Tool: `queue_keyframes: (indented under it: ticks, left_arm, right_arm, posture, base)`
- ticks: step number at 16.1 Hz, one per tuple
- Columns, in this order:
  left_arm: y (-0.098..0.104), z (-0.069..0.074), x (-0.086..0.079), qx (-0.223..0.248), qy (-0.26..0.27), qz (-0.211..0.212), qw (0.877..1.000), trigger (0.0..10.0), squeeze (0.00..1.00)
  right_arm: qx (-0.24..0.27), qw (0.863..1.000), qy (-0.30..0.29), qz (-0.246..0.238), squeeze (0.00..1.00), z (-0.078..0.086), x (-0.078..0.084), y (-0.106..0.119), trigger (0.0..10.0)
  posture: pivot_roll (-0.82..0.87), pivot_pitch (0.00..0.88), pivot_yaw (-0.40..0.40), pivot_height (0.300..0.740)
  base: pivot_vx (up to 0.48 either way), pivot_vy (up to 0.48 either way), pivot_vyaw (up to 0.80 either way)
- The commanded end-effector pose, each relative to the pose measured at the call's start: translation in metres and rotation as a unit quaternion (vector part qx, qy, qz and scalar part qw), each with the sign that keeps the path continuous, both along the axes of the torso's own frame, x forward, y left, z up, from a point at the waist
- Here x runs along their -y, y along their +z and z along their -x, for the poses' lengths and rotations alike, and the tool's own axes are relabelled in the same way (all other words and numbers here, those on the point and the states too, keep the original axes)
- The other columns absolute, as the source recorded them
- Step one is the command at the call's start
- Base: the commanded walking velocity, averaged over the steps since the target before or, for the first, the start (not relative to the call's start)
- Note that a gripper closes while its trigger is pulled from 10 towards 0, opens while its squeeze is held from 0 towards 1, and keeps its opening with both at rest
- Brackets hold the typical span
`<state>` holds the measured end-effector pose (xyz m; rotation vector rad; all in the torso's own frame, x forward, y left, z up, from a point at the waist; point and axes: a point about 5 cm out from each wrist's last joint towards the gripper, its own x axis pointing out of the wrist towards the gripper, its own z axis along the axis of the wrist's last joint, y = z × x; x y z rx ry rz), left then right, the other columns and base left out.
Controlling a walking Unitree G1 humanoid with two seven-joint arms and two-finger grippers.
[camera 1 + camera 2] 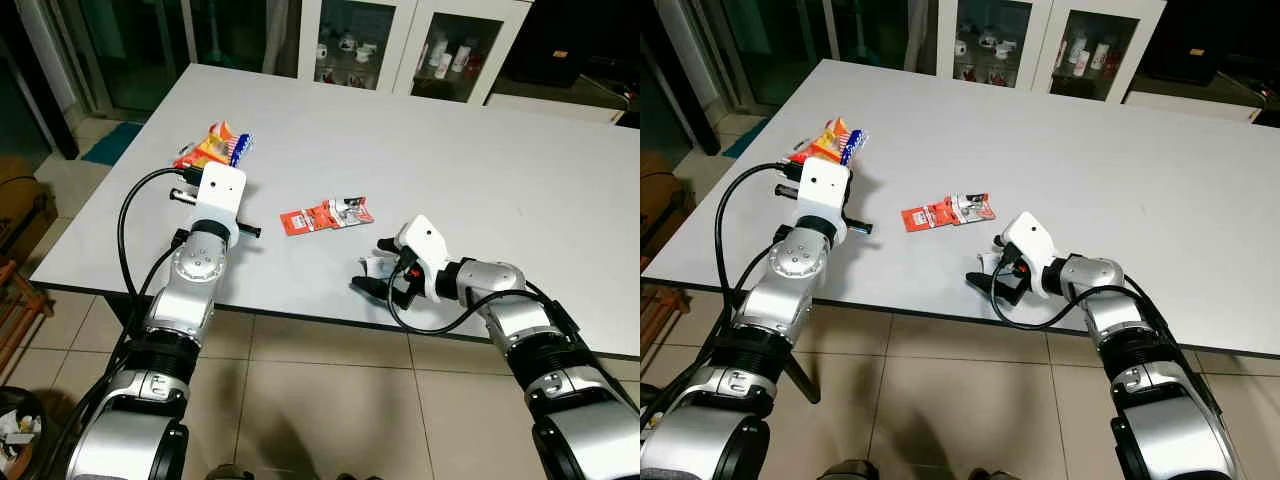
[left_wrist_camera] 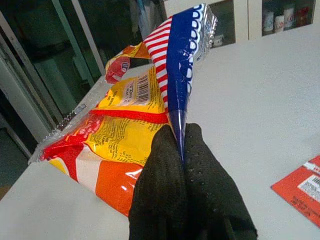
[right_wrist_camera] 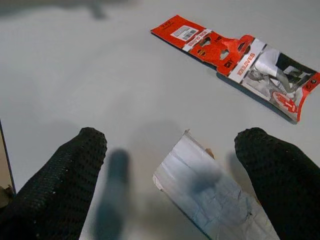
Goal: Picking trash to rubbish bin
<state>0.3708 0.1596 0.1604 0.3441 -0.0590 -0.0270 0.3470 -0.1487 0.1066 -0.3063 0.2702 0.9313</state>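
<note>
White table [image 1: 480, 170], left gripper [image 2: 182, 145] pinched tight on a yellow-orange snack wrapper [image 2: 125, 130] at ten o'clock, red card package [image 1: 326, 214] lying flat at centre, right gripper [image 3: 170, 145] spread wide around a silver foil scrap [image 3: 210, 192] at five o'clock near the table edge

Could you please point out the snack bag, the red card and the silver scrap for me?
snack bag [image 2: 125, 130], left wrist view, yellow printed panel
red card [image 1: 325, 214], left eye view, middle of card
silver scrap [image 3: 210, 192], right wrist view, flat foil face
</note>
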Motion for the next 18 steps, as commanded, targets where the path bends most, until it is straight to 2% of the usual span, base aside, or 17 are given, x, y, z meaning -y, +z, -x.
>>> queue_keyframes:
  ticks: [1, 8, 13, 15, 16, 17, 18]
  left_arm:
    - [0.004, 0.000, 0.006, 0.007, -0.013, 0.004, 1.000, 10.0, 0.00]
    - [0.006, 0.001, 0.008, 0.006, -0.017, 0.006, 1.000, 10.0, 0.00]
    - [0.003, 0.002, 0.008, -0.003, -0.019, 0.004, 1.000, 10.0, 0.00]
    - [0.002, 0.003, 0.008, -0.003, -0.018, 0.004, 1.000, 10.0, 0.00]
    - [0.002, 0.003, 0.008, -0.003, -0.018, 0.004, 1.000, 10.0, 0.00]
    - [0.002, 0.003, 0.009, -0.004, -0.019, 0.004, 1.000, 10.0, 0.00]
    - [0.002, 0.003, 0.010, -0.004, -0.020, 0.004, 1.000, 10.0, 0.00]
  right_arm:
    - [0.005, 1.000, -0.003, 0.011, 0.00, -0.003, 0.002, 0.002, 10.0]
    - [-0.027, 0.999, -0.007, 0.029, 0.00, 0.000, 0.007, -0.013, 10.0]
    - [-0.056, 0.996, -0.032, 0.059, 0.00, 0.007, 0.012, -0.034, 10.0]
    - [-0.056, 0.995, -0.043, 0.064, 0.00, 0.007, 0.014, -0.036, 10.0]
    - [-0.056, 0.995, -0.045, 0.065, 0.00, 0.007, 0.014, -0.036, 9.5]
    - [-0.052, 0.995, -0.056, 0.062, 0.00, 0.006, 0.015, -0.035, 0.5]
    - [-0.046, 0.995, -0.060, 0.060, 0.00, 0.004, 0.015, -0.033, 0.0]
  posture:
    - [0.03, 0.053, -0.117, 0.740]
    - [0.03, 0.053, -0.121, 0.740]
    - [0.04, 0.057, -0.124, 0.740]
    - [0.04, 0.057, -0.124, 0.740]
    - [0.04, 0.057, -0.124, 0.740]
    - [0.04, 0.057, -0.124, 0.740]
    - [0.04, 0.057, -0.124, 0.740]
  base:
    - [0.000, 0.000, 0.00]
    - [0.000, 0.000, 0.00]
    - [0.000, 0.000, 0.00]
    - [0.000, 0.000, 0.00]
    - [0.000, 0.000, 0.00]
    - [0.000, 0.000, 0.00]
    - [0.000, 0.000, 0.00]
